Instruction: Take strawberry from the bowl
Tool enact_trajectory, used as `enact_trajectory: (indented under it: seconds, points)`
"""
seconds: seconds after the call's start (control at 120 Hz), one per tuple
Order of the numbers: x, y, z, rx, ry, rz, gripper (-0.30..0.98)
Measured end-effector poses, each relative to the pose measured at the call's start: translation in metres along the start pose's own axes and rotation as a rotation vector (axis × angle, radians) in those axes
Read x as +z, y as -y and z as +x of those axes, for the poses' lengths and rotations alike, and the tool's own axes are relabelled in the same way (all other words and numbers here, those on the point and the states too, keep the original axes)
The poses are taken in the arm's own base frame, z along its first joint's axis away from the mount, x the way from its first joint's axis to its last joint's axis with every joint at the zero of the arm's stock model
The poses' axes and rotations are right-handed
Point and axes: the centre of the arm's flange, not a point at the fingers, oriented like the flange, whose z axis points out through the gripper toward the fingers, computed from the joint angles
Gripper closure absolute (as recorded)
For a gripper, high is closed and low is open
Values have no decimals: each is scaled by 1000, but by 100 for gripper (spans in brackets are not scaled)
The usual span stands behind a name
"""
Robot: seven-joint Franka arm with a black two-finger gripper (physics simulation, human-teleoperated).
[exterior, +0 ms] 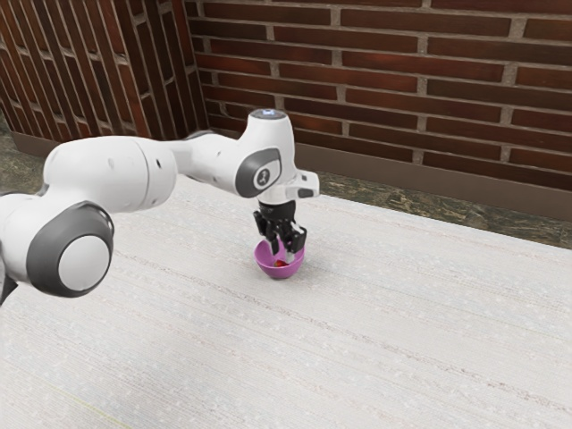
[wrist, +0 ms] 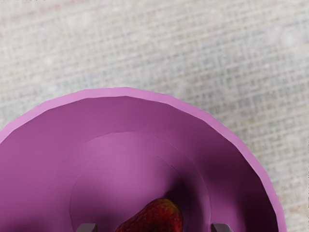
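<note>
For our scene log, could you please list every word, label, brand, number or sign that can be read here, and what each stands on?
No readable text.
Small dark mark on the arm's white joint: too small to read.
Small bluish mark on the arm's top cap: too small to read.
Bowl and strawberry: none visible.

The big white table (exterior: 402, 331) under the gripper (exterior: 282, 254) has thin lines and looks like woven cloth up close. Behind the gripper come a dark, blotchy strip (exterior: 429, 206), a brown board (exterior: 375, 165) and a red-brown brick wall (exterior: 393, 85). The wall bends at a corner (exterior: 195, 80), up and toward the exterior view's left from the gripper.
</note>
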Motion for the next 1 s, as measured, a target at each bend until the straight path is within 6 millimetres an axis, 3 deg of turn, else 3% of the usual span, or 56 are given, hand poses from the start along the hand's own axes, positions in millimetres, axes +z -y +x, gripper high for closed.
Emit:
enact_trajectory:
  seconds: [0.525, 0.633, 0.767, 0.858, 1.0]
  points:
    - [27, 4, -8, 40, 27, -42, 44]
    - [26, 8, -11, 39, 29, -47, 53]
    - [11, 22, -25, 28, 33, -38, 61]
    - [-15, 33, -33, 18, 12, -22, 69]
    - [-54, 52, -39, 8, -28, 16, 69]
